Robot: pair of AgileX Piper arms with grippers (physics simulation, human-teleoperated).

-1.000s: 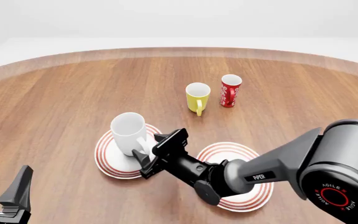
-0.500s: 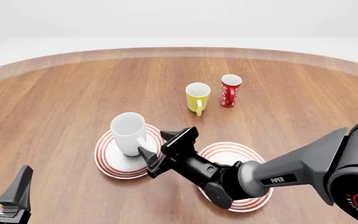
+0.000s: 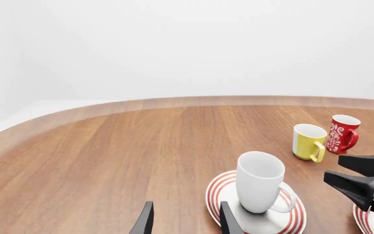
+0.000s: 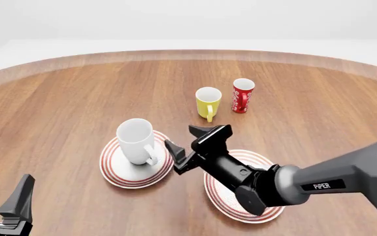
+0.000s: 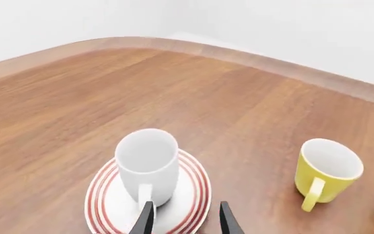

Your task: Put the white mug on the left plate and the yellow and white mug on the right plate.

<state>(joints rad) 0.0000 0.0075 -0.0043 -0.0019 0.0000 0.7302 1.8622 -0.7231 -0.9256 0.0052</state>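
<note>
1. Front view first: at 7 o'clock we see our left gripper (image 4: 1, 206) low over the counter (image 4: 64, 98), its fingers spread and holding nothing.
2. Just left of centre we find the white mug (image 4: 135, 141) upright on the left plate (image 4: 119, 172), handle toward 5 o'clock.
3. At centre our right gripper (image 4: 191, 140) hangs with fingers spread and empty, just beside the white mug but apart from it.
4. Beneath that arm, at 5 o'clock, lies the right plate (image 4: 224, 201), with no mug on it.
5. Toward 12 o'clock we see the yellow and white mug (image 4: 208, 102) upright on the counter, with a red cup (image 4: 243, 95) just beside it at 3 o'clock.
</note>
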